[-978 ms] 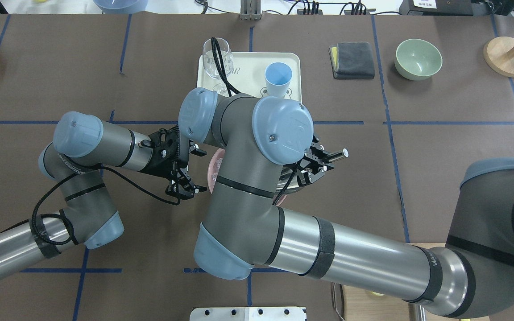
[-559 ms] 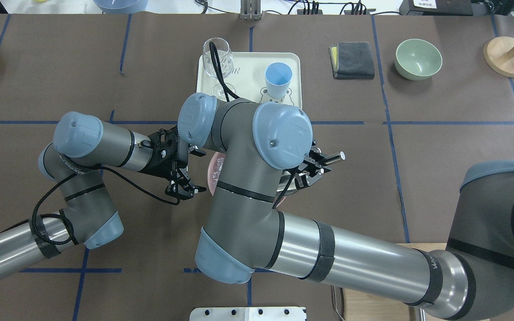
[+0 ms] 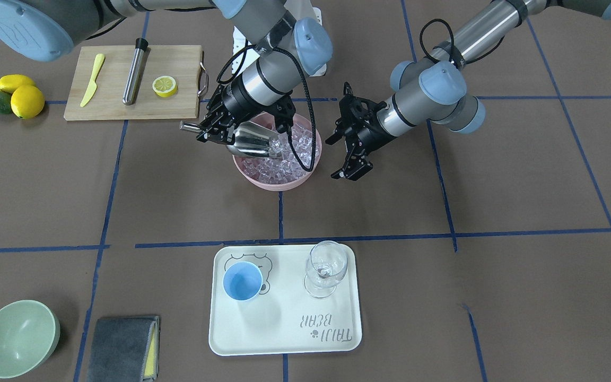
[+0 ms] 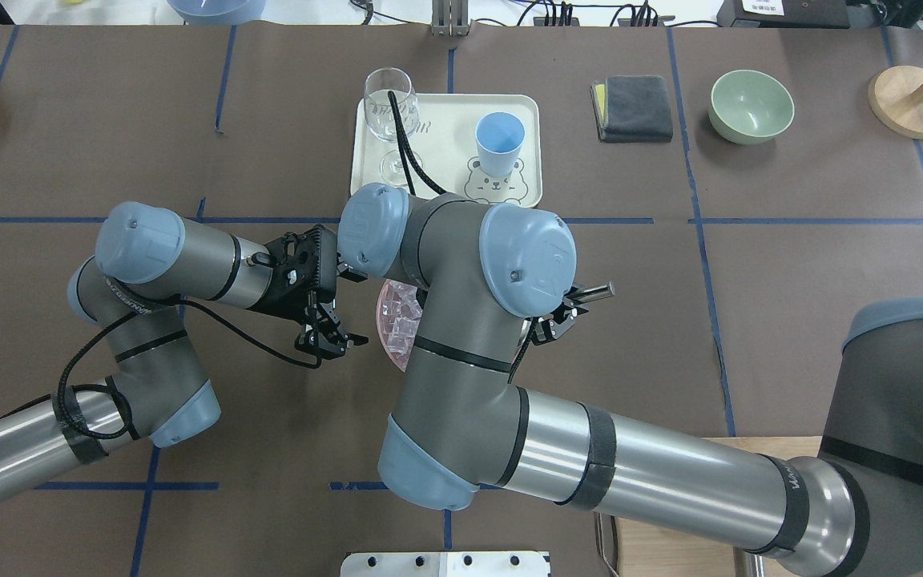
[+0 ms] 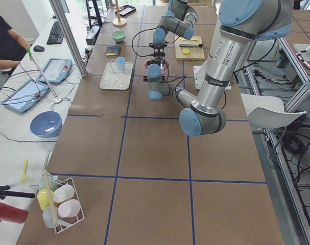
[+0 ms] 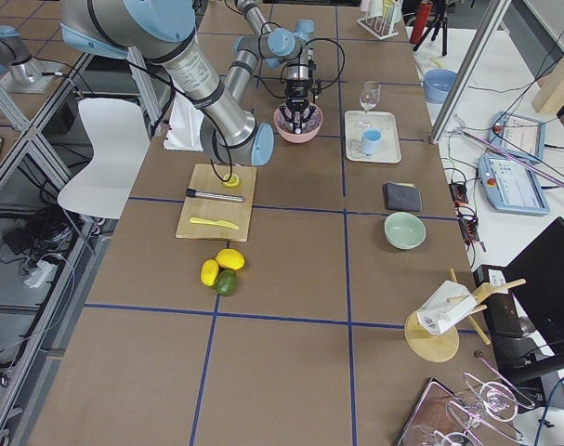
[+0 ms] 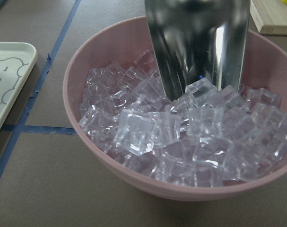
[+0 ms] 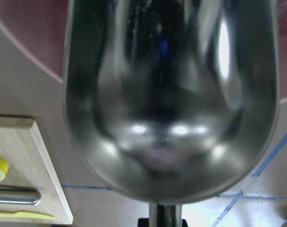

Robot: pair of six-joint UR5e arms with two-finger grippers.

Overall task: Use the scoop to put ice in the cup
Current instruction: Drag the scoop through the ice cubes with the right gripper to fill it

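My right gripper (image 3: 214, 132), fingers clamped on the thin straight handle, tips the shiny stainless-steel scoop (image 3: 255, 142) nose-down into the heap of small clear ice cubes (image 7: 181, 132) filling a round pink bowl (image 7: 70, 94) at mid-table. The right wrist view shows no cube in the trough. My left gripper (image 3: 343, 158) hangs just beside the bowl, fingers apart and holding nothing. The cubes look glassy, loose and slippery, likely to slide off a tilted lip, so I judge the rigid scoop must come up level. Its smooth handle could twist in my clamp under a load. The small light-blue plastic cup (image 3: 242, 280) stands upright on a cream tray (image 3: 284, 329), well apart from the bowl, and looks light enough to tip if knocked. A clear stemmed glass (image 3: 326, 268), fragile, stands near it on the same tray. A wooden cutting board (image 3: 114, 101) lies near my right wrist.
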